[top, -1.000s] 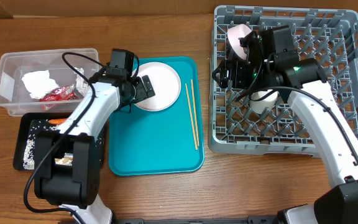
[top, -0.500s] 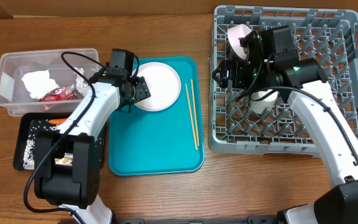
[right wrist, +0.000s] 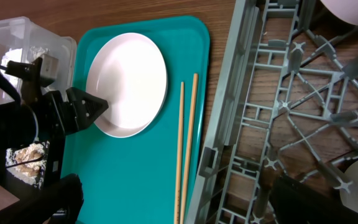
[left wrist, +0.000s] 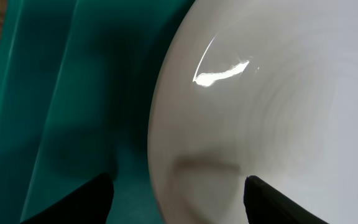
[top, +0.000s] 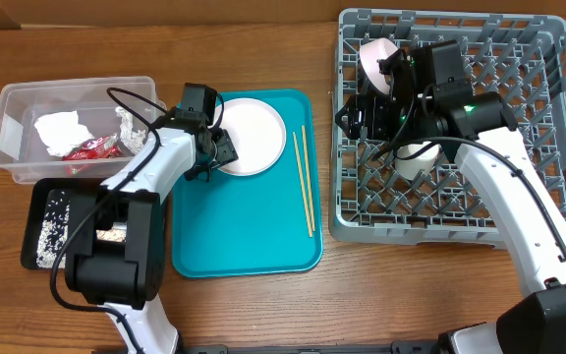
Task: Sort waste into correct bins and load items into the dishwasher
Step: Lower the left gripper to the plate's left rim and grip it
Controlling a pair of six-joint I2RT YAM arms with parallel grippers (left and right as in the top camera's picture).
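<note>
Nearest on the left, the shallow black tray (top: pixel 35 192) holds scattered white rice (top: pixel 43 236) and beige food scraps (right wrist: pixel 25 157). Beside it on the right lies the teal serving tray (top: pixel 244 226), its near half bare. The wooden chopsticks (top: pixel 307 182) lie side by side along its right part, pointing near to far. At the tray's far end sits a white round plate (top: pixel 254 133), flat and right way up. The left gripper (top: pixel 214 152) is down at that plate's near-left edge. In the left wrist view its dark fingers (left wrist: pixel 95 199) stand partly spread, one over the teal surface and one over the white dish, with the rim between them. Neither finger visibly presses on the rim, so the plate rests on the tray rather than in a pinch. Farther left, the clear plastic tub (top: pixel 67 88) holds the crumpled white tissue (top: pixel 59 130), the red snack wrapper (top: pixel 91 149) and the crumpled silver foil (top: pixel 126 123). Any print on the wrapper is too small to read. On the right stands the grey dish rack (top: pixel 548 79). The right gripper (top: pixel 362 116) hangs over the rack's far-left part with its jaws spread wide and nothing between them. A small white cup (top: pixel 416 157) sits among the pegs just beside that arm. A white bowl (top: pixel 376 59) leans in the far-left corner of the rack.
</note>
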